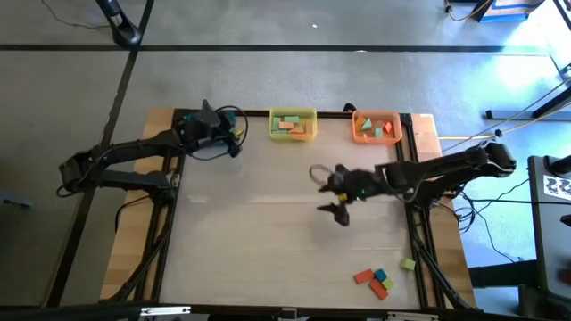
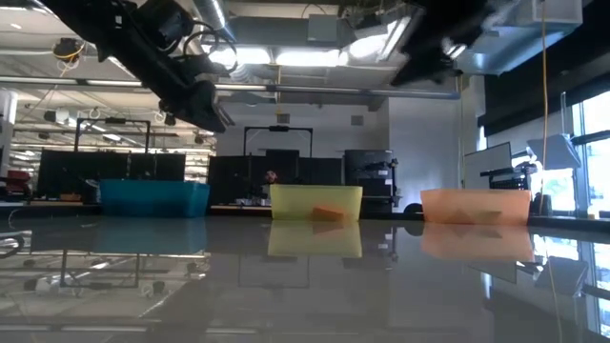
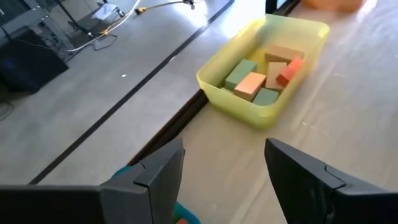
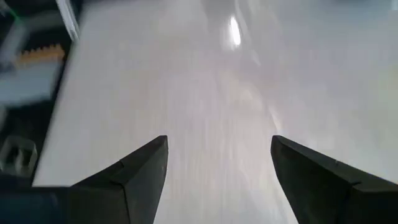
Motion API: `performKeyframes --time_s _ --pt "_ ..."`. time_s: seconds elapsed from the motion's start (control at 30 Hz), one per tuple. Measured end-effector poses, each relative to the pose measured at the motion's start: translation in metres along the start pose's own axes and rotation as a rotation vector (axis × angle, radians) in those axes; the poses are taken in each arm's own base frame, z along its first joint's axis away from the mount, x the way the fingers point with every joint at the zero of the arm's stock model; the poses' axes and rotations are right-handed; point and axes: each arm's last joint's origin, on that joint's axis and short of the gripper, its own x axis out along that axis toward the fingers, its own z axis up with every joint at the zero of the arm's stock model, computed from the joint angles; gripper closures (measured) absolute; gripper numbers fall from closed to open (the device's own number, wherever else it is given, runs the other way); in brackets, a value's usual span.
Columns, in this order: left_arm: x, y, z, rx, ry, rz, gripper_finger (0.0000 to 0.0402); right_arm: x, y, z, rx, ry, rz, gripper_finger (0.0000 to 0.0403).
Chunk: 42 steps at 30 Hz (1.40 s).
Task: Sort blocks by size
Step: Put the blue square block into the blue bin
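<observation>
At the bench's ten o'clock corner, the left gripper hung above the blue bin, which was mostly hidden beneath the arm in the overhead view. Its fingers stood apart and empty, and a glimpse of teal rim and a red-orange block showed under them in the wrist view. It appeared to have just finished a drop there.

At twelve o'clock along the far edge, the yellow bin held a handful of sorted blocks in green, tan, orange and red. The orange bin, at about one o'clock, carried a few more.

Right of centre, the right gripper hovered over the bare whitish-grey table covering with its fingers spread wide and nothing between them.

The unsorted blocks lay well apart from both arms, at five o'clock near the front edge: orange, blue and yellow pieces bunched together, with a yellow-green block just beside them.

The step in hand looked like the right arm's approach for another pick. The next move would call for it to swing toward that front cluster, descend over a single block, close on it cleanly without nudging its neighbours, and judge its size to choose the bin.
</observation>
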Motion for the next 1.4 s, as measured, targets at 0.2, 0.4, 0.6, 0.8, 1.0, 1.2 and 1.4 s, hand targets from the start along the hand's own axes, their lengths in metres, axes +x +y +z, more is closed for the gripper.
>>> performKeyframes --time_s 0.2,0.4,0.6,0.8,1.0,1.2,1.4 --pt "-0.002 -0.008 0.000 0.004 -0.002 -0.030 0.0190 -0.010 0.029 -0.029 0.087 0.216 -0.055 0.0120" --pt "-0.006 -0.018 0.002 -0.034 -0.013 -0.074 0.0190 -0.019 0.055 -0.051 0.197 0.314 -0.041 0.0120" --pt "-0.012 -0.035 0.003 -0.064 -0.028 -0.141 0.0190 -0.027 0.089 -0.076 0.273 0.370 -0.029 0.0120" --pt "-0.021 -0.054 0.003 -0.144 -0.027 -0.225 0.0190 -0.029 0.119 -0.114 0.498 0.588 -0.077 0.0120" --pt "-0.030 -0.070 0.003 -0.211 -0.027 -0.301 0.0190 -0.028 0.138 -0.145 0.620 0.792 -0.164 0.0120" --pt "-0.034 -0.077 0.003 -0.274 -0.023 -0.325 0.0190 -0.018 0.145 -0.163 0.612 0.870 -0.223 0.0120" --pt "-0.035 -0.078 0.006 -0.291 -0.051 -0.335 0.0190 -0.004 0.149 -0.177 0.592 0.902 -0.268 0.0120"
